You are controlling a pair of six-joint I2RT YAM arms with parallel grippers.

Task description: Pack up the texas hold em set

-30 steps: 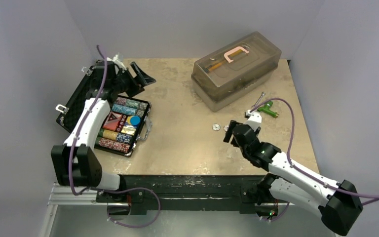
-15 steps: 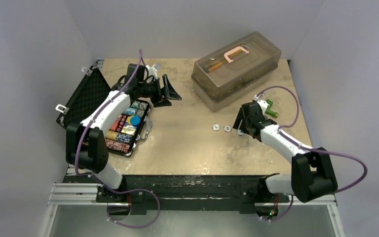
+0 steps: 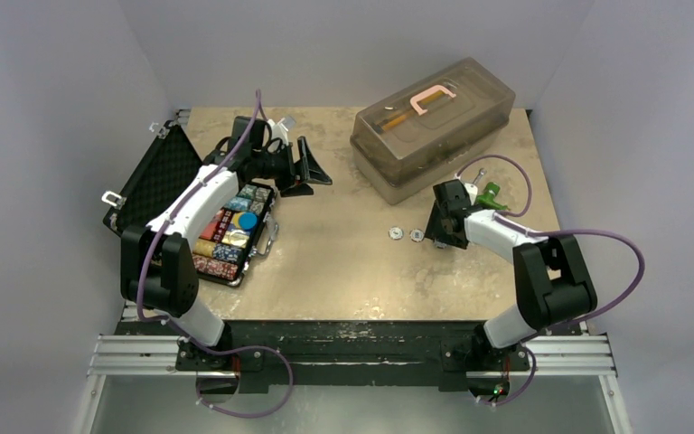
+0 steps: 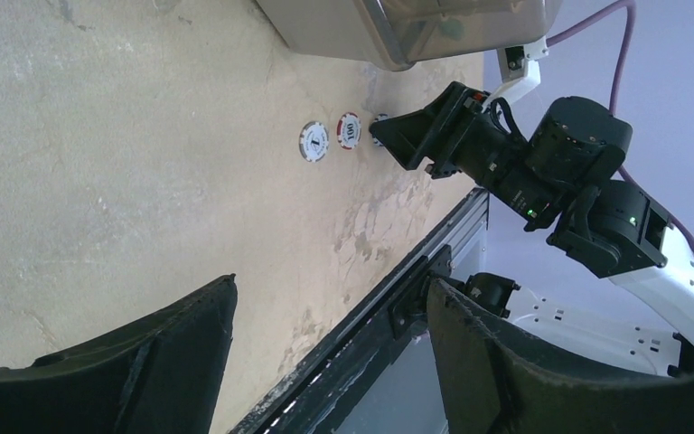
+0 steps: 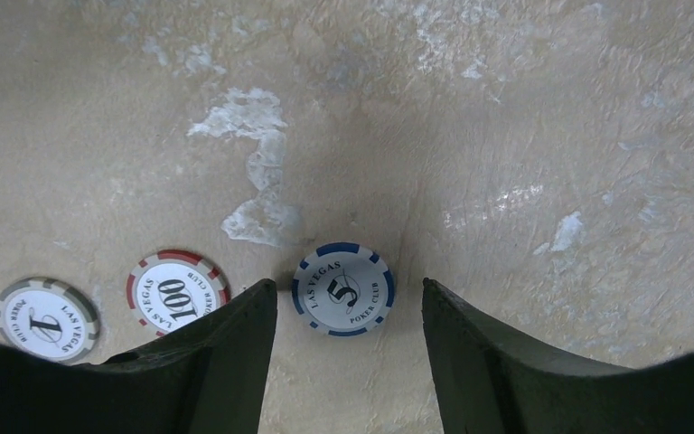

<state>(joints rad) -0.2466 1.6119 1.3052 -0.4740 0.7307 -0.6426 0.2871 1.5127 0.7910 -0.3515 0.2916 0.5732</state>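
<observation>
Texas hold em set lies open at the left edge of the table, its chip rows showing. The right end effector sits low near the table's middle, its jaws parted either side of the blue chip without clamping it, and the red chip and grey chip lie just beside. The left end effector hangs open and empty next to the set.

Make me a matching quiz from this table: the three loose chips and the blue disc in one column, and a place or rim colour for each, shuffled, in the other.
A. 5 chip
B. 100 chip
C. 1 chip
D. blue disc

1. in the case
2. red rim
3. between the fingers of the right claw
4. grey rim

Pairs: A-3, B-2, C-4, D-1.
</observation>
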